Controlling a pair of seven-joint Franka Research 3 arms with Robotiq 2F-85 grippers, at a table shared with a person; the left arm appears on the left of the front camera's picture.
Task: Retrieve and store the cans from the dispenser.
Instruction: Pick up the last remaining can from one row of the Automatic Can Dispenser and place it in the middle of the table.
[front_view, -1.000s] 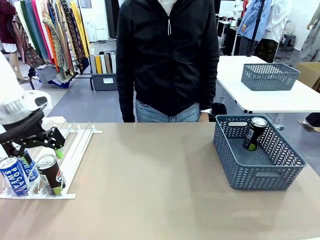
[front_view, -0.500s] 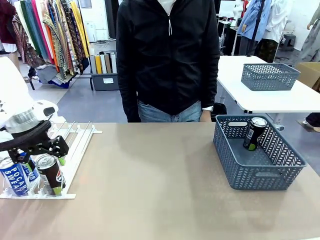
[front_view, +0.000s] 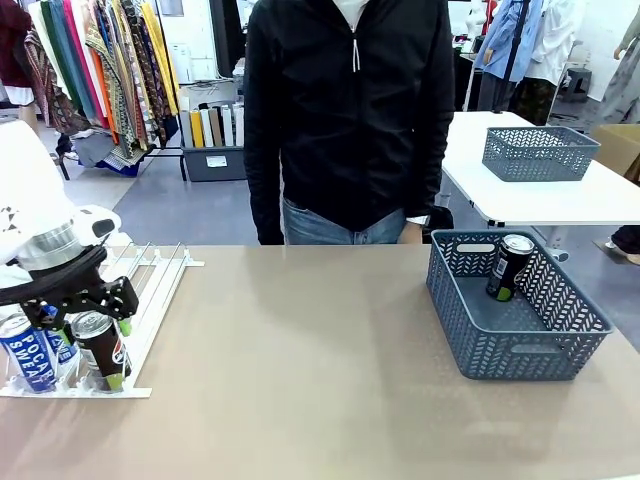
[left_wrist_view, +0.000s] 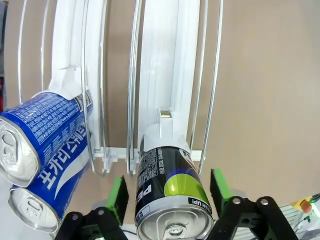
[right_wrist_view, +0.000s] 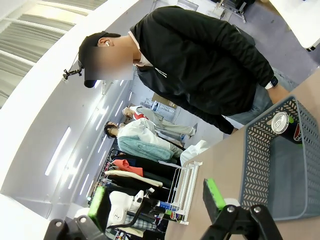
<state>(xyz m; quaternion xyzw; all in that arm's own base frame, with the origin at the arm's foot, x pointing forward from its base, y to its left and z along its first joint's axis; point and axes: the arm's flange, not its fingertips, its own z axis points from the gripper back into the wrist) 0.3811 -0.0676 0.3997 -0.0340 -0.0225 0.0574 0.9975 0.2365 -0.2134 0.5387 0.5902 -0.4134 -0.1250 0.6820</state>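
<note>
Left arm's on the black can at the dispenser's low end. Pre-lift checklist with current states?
1. The left jaws straddle the black Pepsi can at the low end of the dispenser: ok.
2. Both green pads seated on that can: not ok, a gap shows at one pad.
3. The blue Pocari cans apart from the jaws: ok.
4. Room in the grey basket: ok, one can inside.
5. Hands of the person off the tabletop: ok.
6. The right jaws open and empty: ok.
</note>
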